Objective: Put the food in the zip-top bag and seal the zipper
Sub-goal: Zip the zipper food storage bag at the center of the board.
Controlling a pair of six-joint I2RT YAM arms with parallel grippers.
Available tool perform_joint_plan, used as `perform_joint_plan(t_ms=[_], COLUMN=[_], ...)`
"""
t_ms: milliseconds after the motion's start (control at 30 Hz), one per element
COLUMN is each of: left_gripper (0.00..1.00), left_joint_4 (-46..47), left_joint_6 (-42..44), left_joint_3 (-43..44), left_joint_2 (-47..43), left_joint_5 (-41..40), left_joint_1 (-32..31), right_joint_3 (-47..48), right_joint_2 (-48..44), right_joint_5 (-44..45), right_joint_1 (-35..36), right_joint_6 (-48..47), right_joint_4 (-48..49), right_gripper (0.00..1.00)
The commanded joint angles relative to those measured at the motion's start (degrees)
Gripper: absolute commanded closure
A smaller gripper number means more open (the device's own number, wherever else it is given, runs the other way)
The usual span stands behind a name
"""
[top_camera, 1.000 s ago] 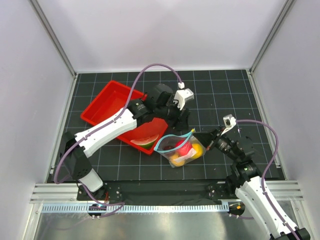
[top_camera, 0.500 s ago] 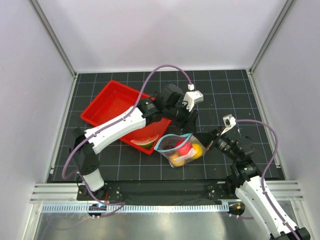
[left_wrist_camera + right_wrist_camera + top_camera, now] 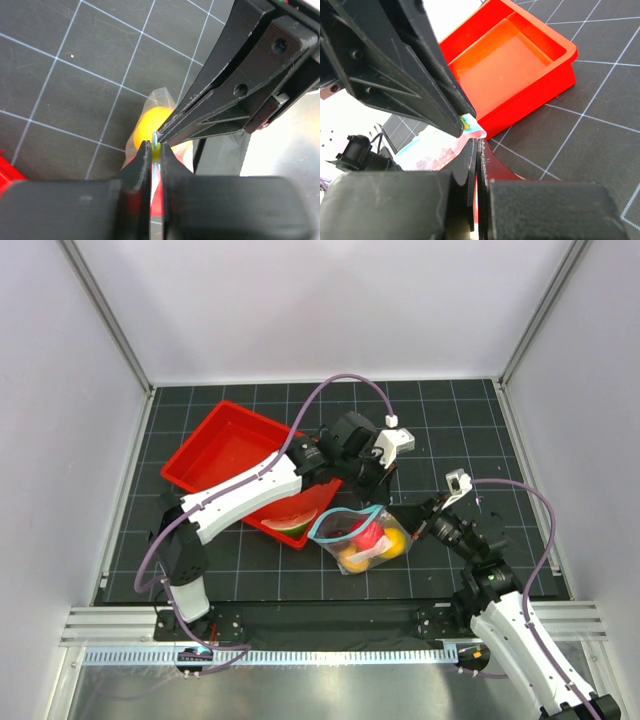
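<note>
The zip-top bag (image 3: 362, 540) lies on the black mat with its mouth gaping. Inside it show a yellow lemon (image 3: 354, 561), a red apple (image 3: 368, 537) and an orange ball (image 3: 394, 541). The teal zipper (image 3: 336, 517) loops round the mouth. My left gripper (image 3: 383, 502) reaches down at the bag's far right corner, shut on the zipper (image 3: 155, 136), with the yellow lemon just behind. Beside it my right gripper (image 3: 412, 524) is shut on the bag's right edge (image 3: 470, 125). A watermelon wedge (image 3: 292, 523) lies outside the bag, at the tray's near corner.
The red tray (image 3: 222, 452) sits left of the bag under the left arm, and its rim (image 3: 530, 75) shows just beyond my right fingers. Both grippers' fingers nearly touch at the bag's corner. Grey walls stand round the mat.
The left gripper has swung right along the bag's far edge and shut on the zipper at the right corner. The right gripper and the bag have stayed put.
</note>
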Motion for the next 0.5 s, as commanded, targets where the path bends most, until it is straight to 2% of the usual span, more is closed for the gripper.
perform_joint_plan(t_ms=[0, 233, 467], left_gripper=[0.99, 1.00, 1.00], left_joint_4=[-1.4, -1.8, -2.9], left_joint_6=[1.8, 3.1, 4.4], left_joint_3=[2.0, -0.4, -2.9], left_joint_2=[-0.2, -1.9, -3.1], left_joint_5=[-0.1, -0.2, -0.3], left_joint_1=[0.0, 0.1, 0.0], right_joint_3=[1.7, 2.3, 2.9], right_joint_2=[-0.8, -3.5, -5.5], right_joint_5=[1.7, 11.4, 15.8], right_joint_1=[-0.1, -0.1, -0.1], right_joint_6=[-0.6, -1.1, -1.2], right_joint_4=[0.2, -6.4, -9.2], right_gripper=[0.99, 0.99, 0.99])
